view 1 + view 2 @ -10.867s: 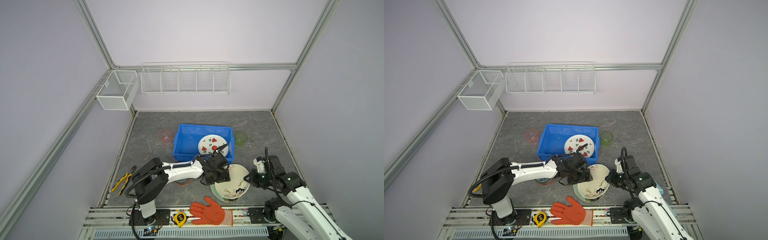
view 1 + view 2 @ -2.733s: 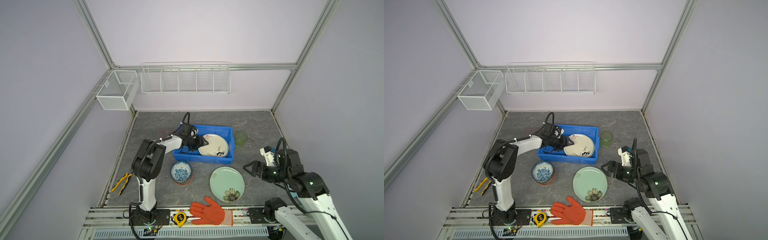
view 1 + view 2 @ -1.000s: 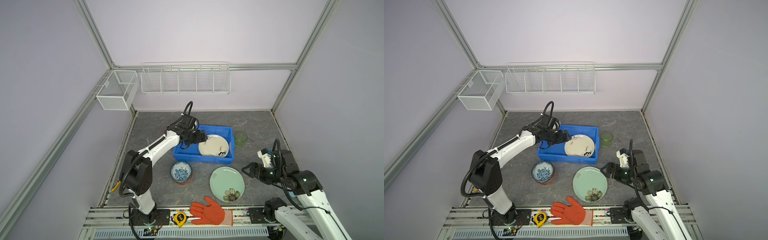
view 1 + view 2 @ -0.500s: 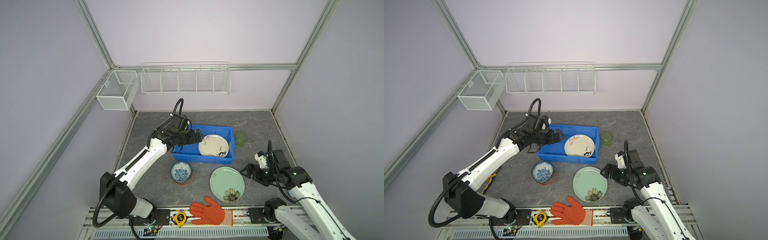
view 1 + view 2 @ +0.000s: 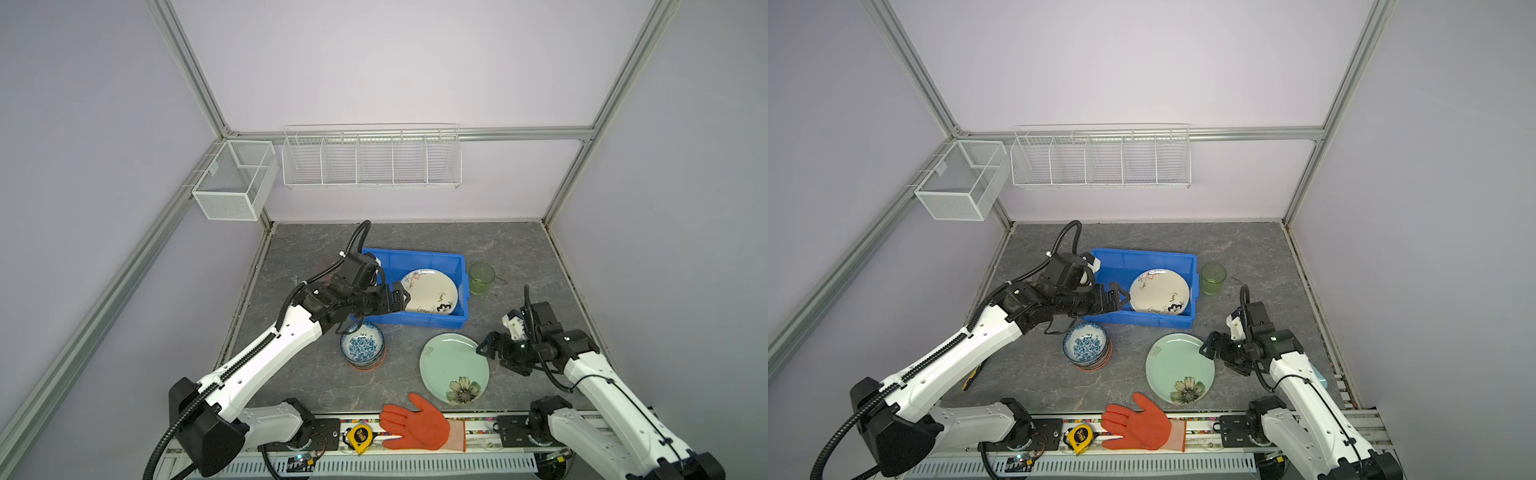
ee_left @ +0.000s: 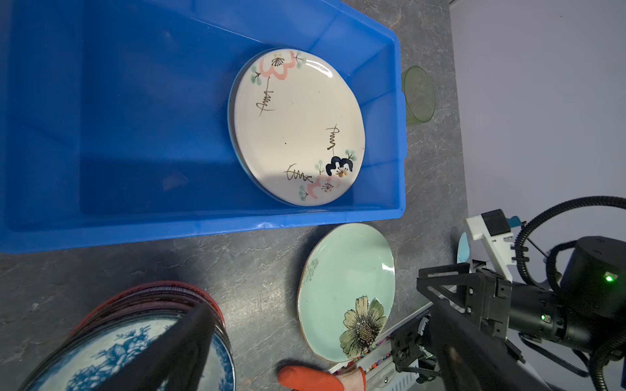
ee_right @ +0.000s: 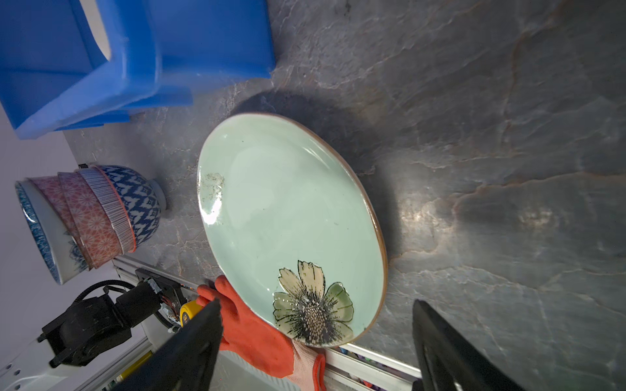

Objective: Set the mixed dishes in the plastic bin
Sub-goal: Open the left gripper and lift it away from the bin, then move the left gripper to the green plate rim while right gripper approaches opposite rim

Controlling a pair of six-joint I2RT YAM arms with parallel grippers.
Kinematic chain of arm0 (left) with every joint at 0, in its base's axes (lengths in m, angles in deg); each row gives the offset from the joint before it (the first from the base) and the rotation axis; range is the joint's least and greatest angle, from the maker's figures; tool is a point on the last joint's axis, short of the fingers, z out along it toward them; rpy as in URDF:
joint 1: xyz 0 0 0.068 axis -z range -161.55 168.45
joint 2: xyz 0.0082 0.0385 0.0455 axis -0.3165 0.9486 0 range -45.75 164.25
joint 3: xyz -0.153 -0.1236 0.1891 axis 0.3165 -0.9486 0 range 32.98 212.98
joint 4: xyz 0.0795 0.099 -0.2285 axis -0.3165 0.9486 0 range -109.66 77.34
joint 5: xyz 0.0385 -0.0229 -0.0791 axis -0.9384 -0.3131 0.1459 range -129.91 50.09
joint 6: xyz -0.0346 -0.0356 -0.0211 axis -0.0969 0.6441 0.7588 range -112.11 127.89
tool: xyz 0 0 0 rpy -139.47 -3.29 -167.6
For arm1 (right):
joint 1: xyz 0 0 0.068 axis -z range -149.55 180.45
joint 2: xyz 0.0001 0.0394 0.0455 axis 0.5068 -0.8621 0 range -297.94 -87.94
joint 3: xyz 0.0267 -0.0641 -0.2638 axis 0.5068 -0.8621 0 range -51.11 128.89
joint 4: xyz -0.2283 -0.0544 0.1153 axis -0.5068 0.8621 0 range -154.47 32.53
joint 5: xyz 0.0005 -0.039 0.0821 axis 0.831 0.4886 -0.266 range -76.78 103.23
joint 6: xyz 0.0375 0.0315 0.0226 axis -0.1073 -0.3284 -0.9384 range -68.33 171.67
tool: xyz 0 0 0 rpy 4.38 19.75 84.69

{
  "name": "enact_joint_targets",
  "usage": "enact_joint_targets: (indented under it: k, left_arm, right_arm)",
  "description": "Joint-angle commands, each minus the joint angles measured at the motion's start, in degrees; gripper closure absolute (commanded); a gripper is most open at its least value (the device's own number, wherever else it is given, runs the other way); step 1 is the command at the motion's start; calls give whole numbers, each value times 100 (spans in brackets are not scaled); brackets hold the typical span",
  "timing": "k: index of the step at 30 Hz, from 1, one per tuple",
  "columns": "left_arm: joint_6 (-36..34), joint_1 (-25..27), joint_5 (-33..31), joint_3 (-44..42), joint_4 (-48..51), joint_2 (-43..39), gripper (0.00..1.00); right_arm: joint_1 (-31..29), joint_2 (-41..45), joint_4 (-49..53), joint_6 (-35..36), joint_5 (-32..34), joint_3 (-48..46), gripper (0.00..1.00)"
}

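Cream round ceramic plate with pink and black flowers [image 5: 430,296] is lying flat in the right half of the bright blue rectangular plastic bin [image 5: 415,323], and the left gripper [image 5: 402,297] hangs over the bin's near side with its claw spread wide and nothing in it. Out on the grey stone-look table [image 5: 519,249], the mint green round plate with a flower print [image 5: 454,368] sits just near-right of the bin, the stack of patterned bowls [image 5: 363,345] is to its left, and the green see-through cup [image 5: 481,279] stands right beside the bin's right wall. The right gripper [image 5: 490,354] is wide open and empty too, hovering just off the mint plate's right edge, while the orange rubber glove [image 5: 415,424] and yellow tape measure [image 5: 360,435] lie on the near rail.
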Motion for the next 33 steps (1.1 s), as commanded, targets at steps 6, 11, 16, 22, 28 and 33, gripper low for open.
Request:
enact_joint_targets:
  k: [6,11,16,22,28,33]
  left_arm:
    - [547,881,-316,-181,-15,-18,0]
    - [1039,1467,-334,-579,-373,23,0]
    - [1299,1821,-314,-778,-703,239,0]
    - [1459,2013,-153,-866,-1085,632,0]
    - [1559,2093,-75,-1006,-1308,907,0]
    - [1627,2102,39,-1147,-1555,1128,0]
  right_arm:
    - [31,-49,-699,-155,-121,-591,9]
    - [26,-250,-954,-106,-162,-679,9]
    - [28,-444,-1247,-87,-265,-836,9]
    - [37,-536,-1433,-3,-412,-969,9]
    - [76,-417,-1445,-8,-428,-989,10]
    - [120,-369,-1456,24,-437,-982,10]
